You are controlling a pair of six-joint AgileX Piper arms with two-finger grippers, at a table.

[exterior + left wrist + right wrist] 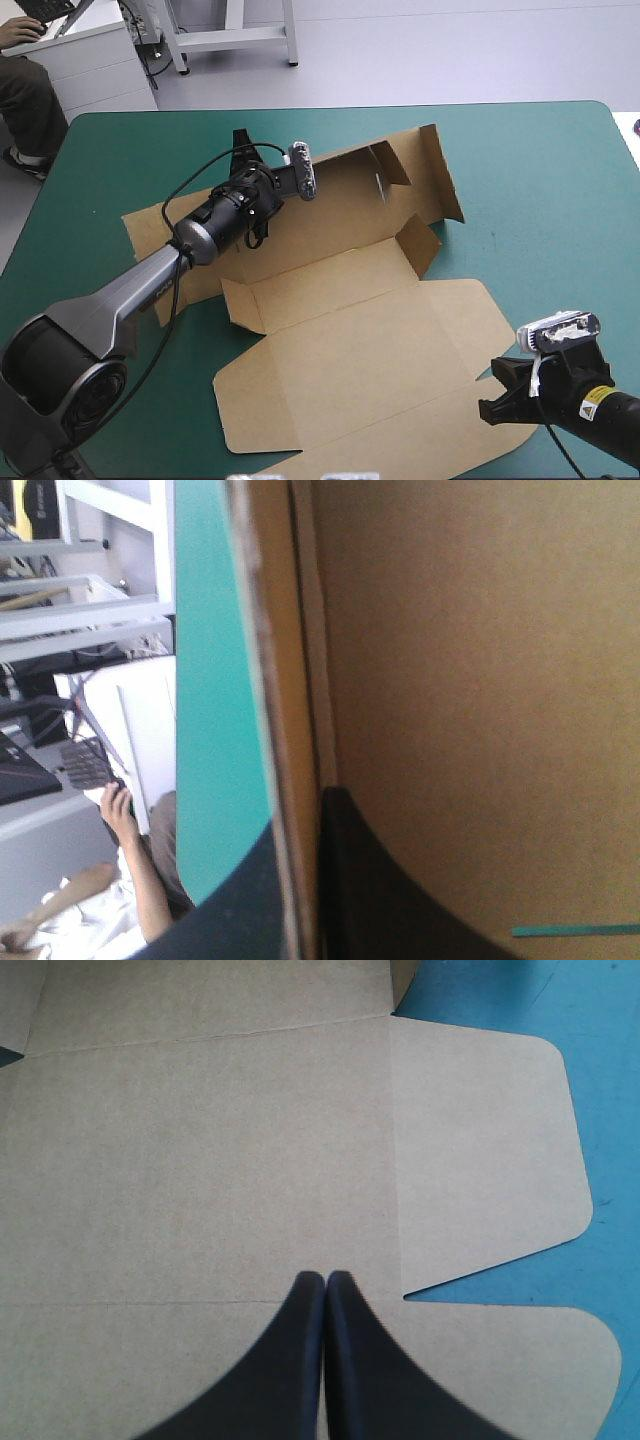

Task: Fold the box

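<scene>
**Box and both grippers, three views.** I see the box (360,340) opened out on the teal-green table cover (540,200). Its near panels lie flat, while its far wall (420,165) stands raised and leaning.

**Left gripper** (300,820): the black fingers (400,890) are closed to a narrow slit. One upright edge of brown board is pinched between them, so this gripper holds the box. The board runs straight ahead from the fingertips, with a broad brown face beside one finger and a strip of cover beside the other.

**Right gripper** (325,1280): the fingers meet in a single pointed arch with nothing between them. I see flat board under and ahead of the tips. Two rounded flaps (480,1150) lie flat just beside the gripper, and there is bare cover beyond them.
</scene>
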